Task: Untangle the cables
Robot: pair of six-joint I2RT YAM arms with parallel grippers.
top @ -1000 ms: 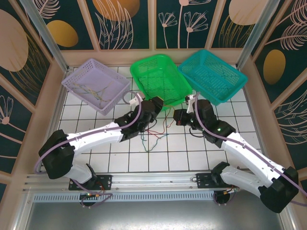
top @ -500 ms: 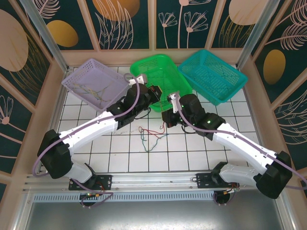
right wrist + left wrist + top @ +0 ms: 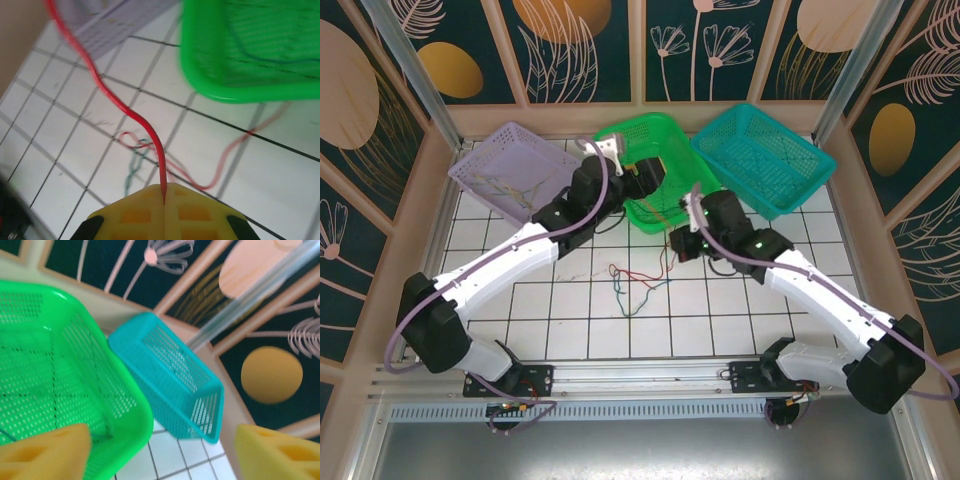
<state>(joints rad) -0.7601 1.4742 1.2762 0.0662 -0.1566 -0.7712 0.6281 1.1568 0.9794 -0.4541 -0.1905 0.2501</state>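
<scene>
Red cable [image 3: 131,114] pinched in R end effector [image 3: 164,188], top cropped.

left arm [image 3: 505,262], right arm [image 3: 825,300]: white shells, black joints | lilac cabling [image 3: 604,190] | right hand [image 3: 164,200]: yellow fingers [image 3: 130,215]

i see left basket [image 3: 495,165], middle basket [image 3: 675,140], right basket [image 3: 760,155] along the back; the cables [image 3: 635,285] lie on the table [image 3: 550,330] before the middle.
</scene>
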